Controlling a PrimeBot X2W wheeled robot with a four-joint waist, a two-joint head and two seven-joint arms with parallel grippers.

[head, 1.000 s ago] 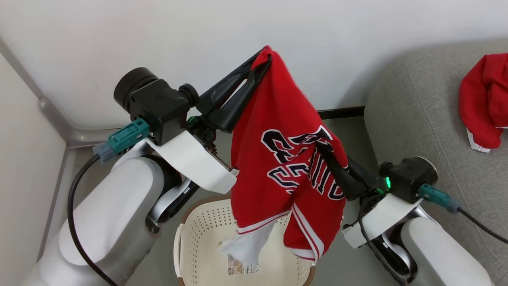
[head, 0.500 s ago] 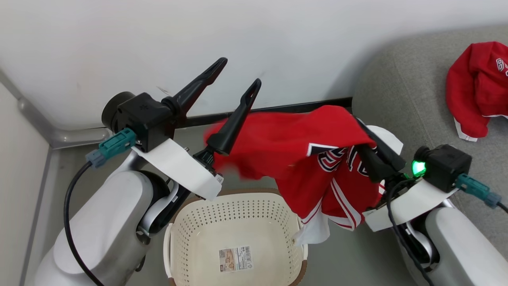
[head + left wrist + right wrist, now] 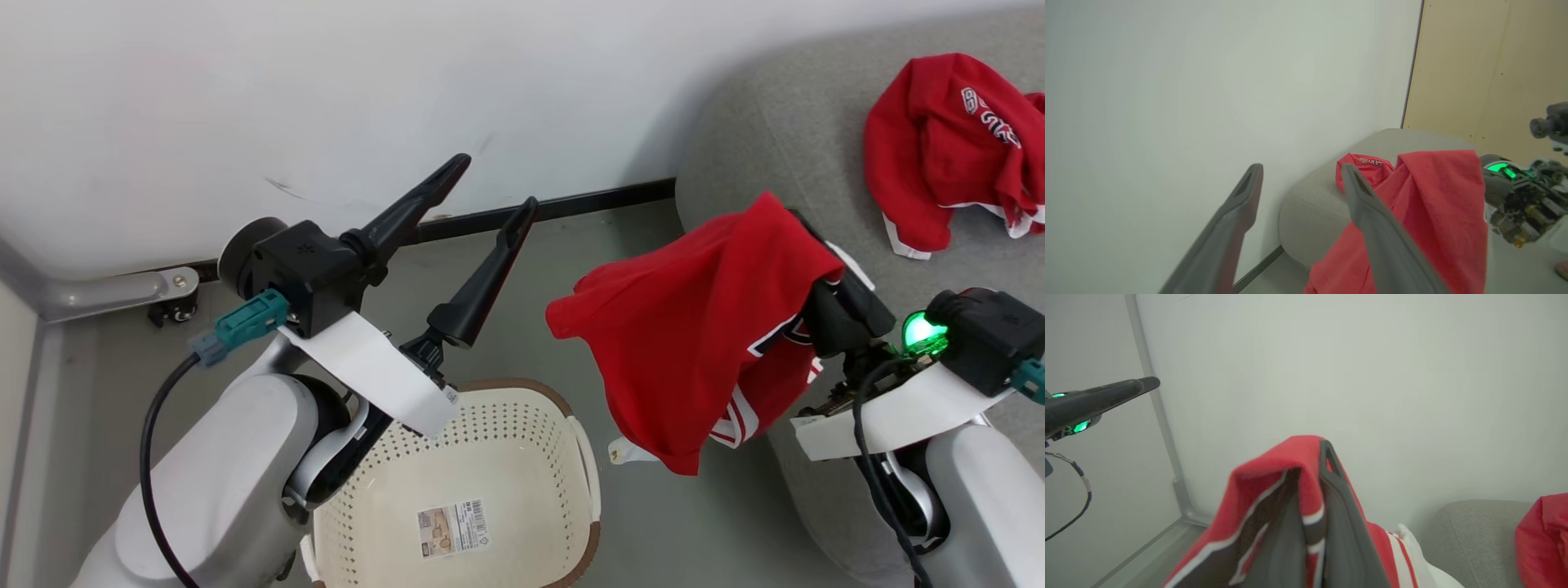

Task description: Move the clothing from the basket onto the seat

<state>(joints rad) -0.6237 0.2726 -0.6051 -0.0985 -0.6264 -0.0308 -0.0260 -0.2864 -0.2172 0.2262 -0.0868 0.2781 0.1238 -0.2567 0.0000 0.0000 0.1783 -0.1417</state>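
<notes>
Grey-green floor (image 3: 669, 523) nearest: basket (image 3: 522, 388) stands on it, printed label (image 3: 451, 527) on its bottom. Left hand (image 3: 495, 181) above basket, fingers spread wide. Right hand (image 3: 1311, 465) pressed together, pinching red jersey (image 3: 702, 327), which hangs at seat (image 3: 775, 139) edge. Farther back, second red garment (image 3: 939, 147) lies on seat.

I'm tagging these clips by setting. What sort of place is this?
Probably a living-room corner, perhaps staged: a grey sofa seat against a plain white wall, a perforated laundry basket on the floor, and a red garment lying on that seat.
</notes>
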